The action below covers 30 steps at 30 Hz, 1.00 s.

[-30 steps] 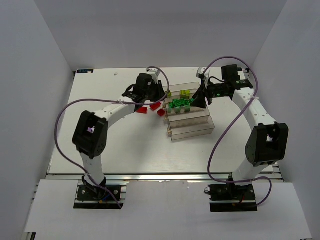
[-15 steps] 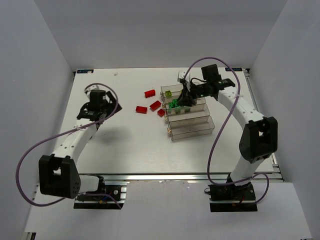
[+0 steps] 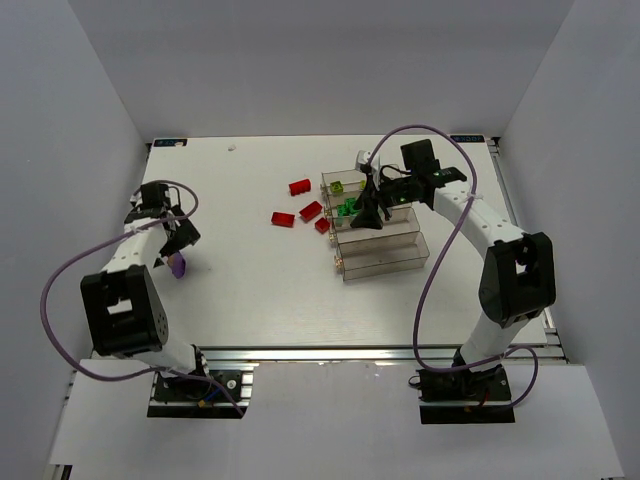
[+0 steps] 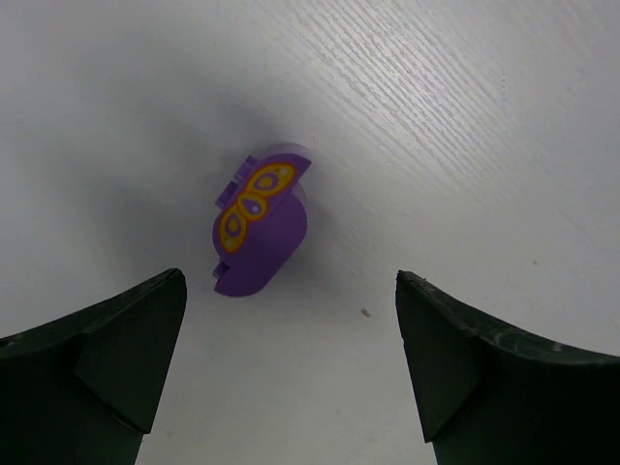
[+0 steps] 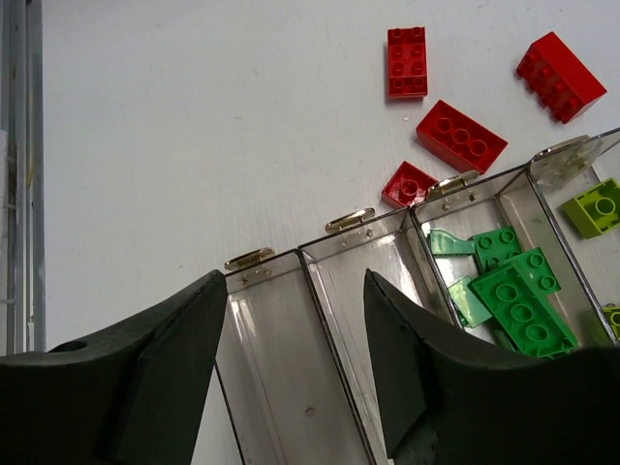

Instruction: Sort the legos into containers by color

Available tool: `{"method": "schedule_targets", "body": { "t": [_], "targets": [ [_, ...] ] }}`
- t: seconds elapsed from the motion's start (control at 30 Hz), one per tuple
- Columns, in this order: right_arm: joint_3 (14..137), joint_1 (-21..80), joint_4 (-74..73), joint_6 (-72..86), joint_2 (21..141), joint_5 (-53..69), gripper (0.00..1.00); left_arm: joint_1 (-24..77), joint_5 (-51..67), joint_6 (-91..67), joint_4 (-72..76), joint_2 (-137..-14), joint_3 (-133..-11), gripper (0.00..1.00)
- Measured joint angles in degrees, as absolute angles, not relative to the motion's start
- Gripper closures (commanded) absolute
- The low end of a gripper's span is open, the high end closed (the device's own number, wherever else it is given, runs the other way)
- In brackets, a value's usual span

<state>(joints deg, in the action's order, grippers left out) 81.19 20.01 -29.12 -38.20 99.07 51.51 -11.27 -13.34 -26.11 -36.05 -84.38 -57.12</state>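
Left tool (image 4: 289, 310) spread open over the worktop (image 4: 465, 116), purple lego (image 4: 260, 225) lying flat just ahead of its tips, untouched, right tool (image 5: 294, 283) open and empty above the containers (image 5: 281, 387), green legos (image 5: 513, 291) inside one, red legos (image 5: 461, 136) just outside.

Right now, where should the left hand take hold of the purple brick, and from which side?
Probably from straight above, closing across its narrow width: the purple brick lies printed face up on the table, just ahead of the open left hand.
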Motion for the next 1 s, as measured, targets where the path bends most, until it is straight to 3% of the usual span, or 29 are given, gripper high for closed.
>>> {"method": "schedule_targets", "body": {
  "t": [0.27, 0.57, 0.8, 1.0],
  "targets": [
    [80.77, 20.01, -28.4, -37.89, 98.59, 51.09, 0.34, -11.46, -13.63, -15.14, -36.93, -95.61, -62.76, 0.02],
    [80.77, 19.99, -28.51, -37.93, 98.39, 50.65, 0.34, -11.51, -10.35, -3.01, -35.59, -98.26, -62.04, 0.07],
    [80.88, 19.99, -29.15, -38.11, 98.39, 50.24, 0.34, -11.68, -4.78, 4.69, -34.02, -98.24, -58.87, 0.15],
    [80.9, 19.97, -30.06, -38.13, 98.39, 50.04, 0.34, -12.29, -0.99, 7.51, -33.17, -98.26, -58.63, 0.3]
  ]
}}
